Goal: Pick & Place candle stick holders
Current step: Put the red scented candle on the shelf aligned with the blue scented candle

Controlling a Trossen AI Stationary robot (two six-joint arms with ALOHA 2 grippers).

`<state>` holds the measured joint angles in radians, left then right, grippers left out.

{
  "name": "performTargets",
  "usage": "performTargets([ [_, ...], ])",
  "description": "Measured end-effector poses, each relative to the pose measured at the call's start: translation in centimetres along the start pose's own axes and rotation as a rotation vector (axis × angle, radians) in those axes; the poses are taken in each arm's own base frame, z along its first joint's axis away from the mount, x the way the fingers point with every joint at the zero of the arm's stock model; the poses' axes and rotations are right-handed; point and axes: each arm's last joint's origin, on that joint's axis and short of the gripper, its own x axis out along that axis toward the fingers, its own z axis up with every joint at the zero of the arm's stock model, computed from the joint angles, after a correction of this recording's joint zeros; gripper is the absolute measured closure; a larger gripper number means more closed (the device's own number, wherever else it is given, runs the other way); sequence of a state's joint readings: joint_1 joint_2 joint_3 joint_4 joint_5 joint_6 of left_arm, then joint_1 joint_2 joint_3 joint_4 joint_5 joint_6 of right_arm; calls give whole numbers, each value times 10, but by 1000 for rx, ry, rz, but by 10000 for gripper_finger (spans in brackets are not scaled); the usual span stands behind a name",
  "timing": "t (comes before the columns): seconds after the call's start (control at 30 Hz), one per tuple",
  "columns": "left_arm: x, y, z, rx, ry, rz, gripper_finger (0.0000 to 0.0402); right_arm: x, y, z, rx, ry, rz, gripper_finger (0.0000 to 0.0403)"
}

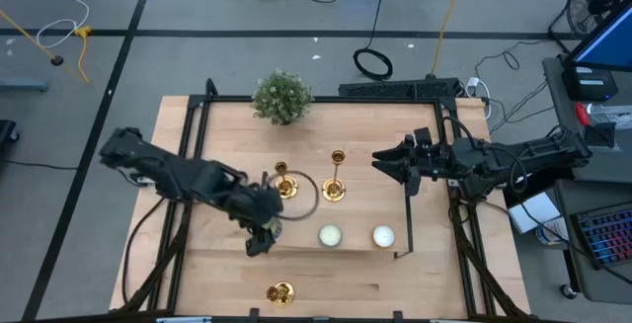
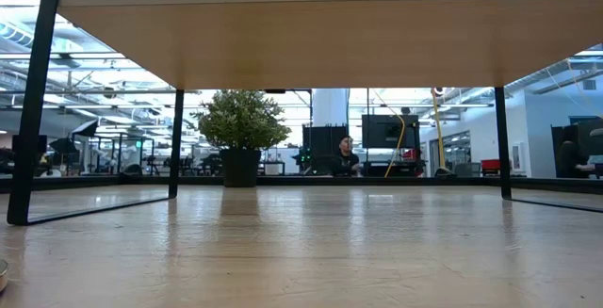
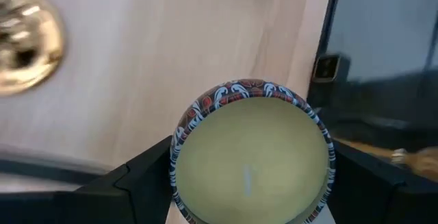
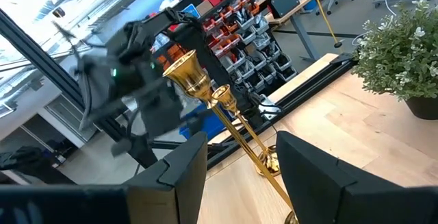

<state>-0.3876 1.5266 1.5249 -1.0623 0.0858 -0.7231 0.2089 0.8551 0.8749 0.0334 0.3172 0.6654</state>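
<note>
Two gold candle stick holders (image 1: 280, 181) (image 1: 336, 179) stand upright on their round bases on the wooden board, side by side. A third (image 1: 279, 291) sits near the front edge. My left gripper (image 1: 264, 234) is in front of the left holder, shut on a pale yellow candle (image 3: 250, 157) in a patterned tin. One holder (image 3: 24, 49) shows from above beside it. My right gripper (image 1: 380, 160) hangs level to the right of the two holders, open, with nothing between its fingers (image 4: 239, 148). Both holders (image 4: 195, 80) show beyond them. My left gripper pinches the round candle tin between its two fingers, one on each opposite side of the patterned wall (image 3: 179, 148). The fingers (image 3: 137, 183) slant down from above. The candle sits level with its top and wick up; it is clear of the board.
Two more round candles (image 1: 330, 234) (image 1: 382, 234) rest on the board right of my left gripper. A bushy green plant (image 1: 282, 96) stands at the far edge. The board (image 2: 301, 35) is a raised shelf on a black frame (image 1: 407, 214).
</note>
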Motion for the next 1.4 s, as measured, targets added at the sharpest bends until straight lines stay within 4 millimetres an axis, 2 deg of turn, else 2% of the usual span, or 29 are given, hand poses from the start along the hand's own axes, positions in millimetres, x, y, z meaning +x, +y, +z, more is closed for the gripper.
performTargets([
  [0.13, 18, -1, 2, 80, 56, 84, 104, 0, 0, 0, 1, 1, 0, 232],
  [0.27, 25, 1, 4, 125, 43, 161, 104, 0, 0, 0, 1, 2, 1, 232],
  [0.57, 24, 6, 15, 90, 1, 121, 104, 2, 0, -2, -1, 11, -4, 232],
  [1.17, 28, 0, 15, 105, -21, 101, 104, 2, -1, -3, -3, 17, -7, 232],
  [1.4, 55, -5, 12, 140, 67, 129, 104, 2, -1, -3, -3, 16, -7, 232],
])
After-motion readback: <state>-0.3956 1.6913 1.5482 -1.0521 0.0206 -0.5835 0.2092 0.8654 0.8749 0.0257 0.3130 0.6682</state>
